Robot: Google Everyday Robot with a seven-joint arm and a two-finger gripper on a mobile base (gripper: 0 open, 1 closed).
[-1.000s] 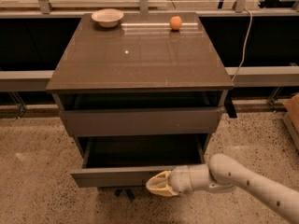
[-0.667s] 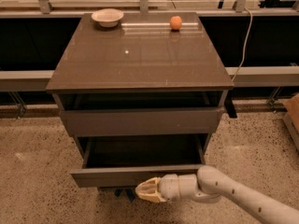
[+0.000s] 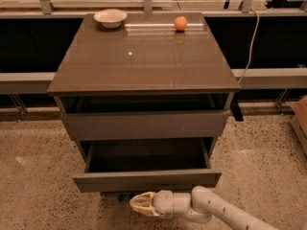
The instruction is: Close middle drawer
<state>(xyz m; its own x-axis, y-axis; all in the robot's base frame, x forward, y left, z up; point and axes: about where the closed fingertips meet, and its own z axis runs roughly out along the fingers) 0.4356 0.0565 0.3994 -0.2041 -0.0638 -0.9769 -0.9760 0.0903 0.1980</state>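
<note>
The middle drawer is pulled out of the grey-brown cabinet. Its slim flat front panel faces me and its bare dark tray lies open behind it. My gripper is low in front of the cabinet, just below the panel's middle, pointing left. Its cream fingers taper together and hold nothing. The grey arm runs off to the lower right.
Above is a drawer with a taller front panel, with a dark gap over it. The glossy brown cabinet top carries a white bowl and an orange fruit. The floor is speckled. A box edge stands at right.
My gripper has moved left and slightly down, from the right part of the drawer's front panel to below its middle. The drawer has not visibly moved.
</note>
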